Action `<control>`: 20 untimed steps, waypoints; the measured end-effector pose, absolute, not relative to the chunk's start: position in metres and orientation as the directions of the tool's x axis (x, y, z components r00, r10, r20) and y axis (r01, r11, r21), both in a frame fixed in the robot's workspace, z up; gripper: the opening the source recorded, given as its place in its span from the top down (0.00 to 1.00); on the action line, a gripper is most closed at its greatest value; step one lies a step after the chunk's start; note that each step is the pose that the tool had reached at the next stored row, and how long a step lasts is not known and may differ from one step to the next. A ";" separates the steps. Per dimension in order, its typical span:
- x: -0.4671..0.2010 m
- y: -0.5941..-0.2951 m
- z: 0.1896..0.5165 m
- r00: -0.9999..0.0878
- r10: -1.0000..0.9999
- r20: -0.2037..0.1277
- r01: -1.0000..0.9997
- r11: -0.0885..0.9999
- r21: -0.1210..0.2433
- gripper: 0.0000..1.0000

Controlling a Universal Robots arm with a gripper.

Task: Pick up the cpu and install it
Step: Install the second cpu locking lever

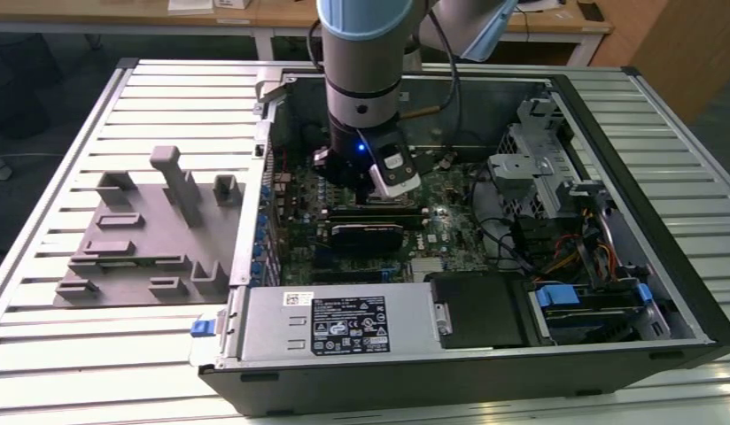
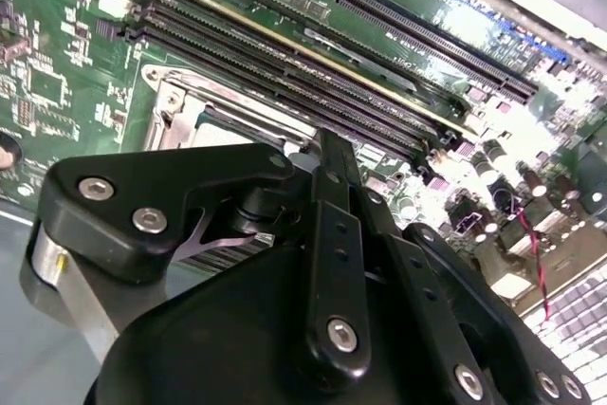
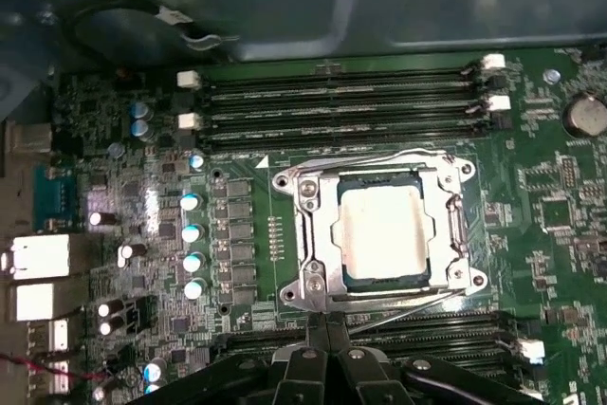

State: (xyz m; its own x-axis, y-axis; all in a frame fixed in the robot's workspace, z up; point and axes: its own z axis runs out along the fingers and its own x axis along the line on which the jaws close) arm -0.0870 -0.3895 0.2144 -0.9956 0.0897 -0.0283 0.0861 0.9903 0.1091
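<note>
the cpu [image 3: 387, 232] lay flat in its socket frame [image 3: 308, 239] on the motherboard [image 3: 237, 234], just ahead of the gripper [image 3: 327, 353], whose fingers met together, empty.

Arm [image 1: 362, 62] upright, wrist pointing down, pincer [image 3: 327, 329] closed, empty

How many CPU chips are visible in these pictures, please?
1. The cpu lies in the metal-framed socket, between two banks of memory slots. Others may be hidden.
</note>
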 end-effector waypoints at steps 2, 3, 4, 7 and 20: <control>-0.087 -0.390 0.214 -0.998 0.064 -0.028 0.061 0.992 0.109 0.89; -0.087 -0.390 0.214 -0.998 0.053 -0.028 0.049 0.993 0.109 0.89; -0.087 -0.390 0.214 -0.999 0.042 -0.028 0.039 0.993 0.109 0.89; -0.087 -0.390 0.213 -0.999 0.016 -0.028 0.013 0.994 0.109 0.89; -0.088 -0.399 0.209 -1.000 -0.009 -0.029 -0.014 0.985 0.175 0.89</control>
State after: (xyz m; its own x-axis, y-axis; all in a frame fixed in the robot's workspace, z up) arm -0.0882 -0.3991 0.2089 -0.9995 -0.0093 -0.0288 -0.0142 0.9845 0.1746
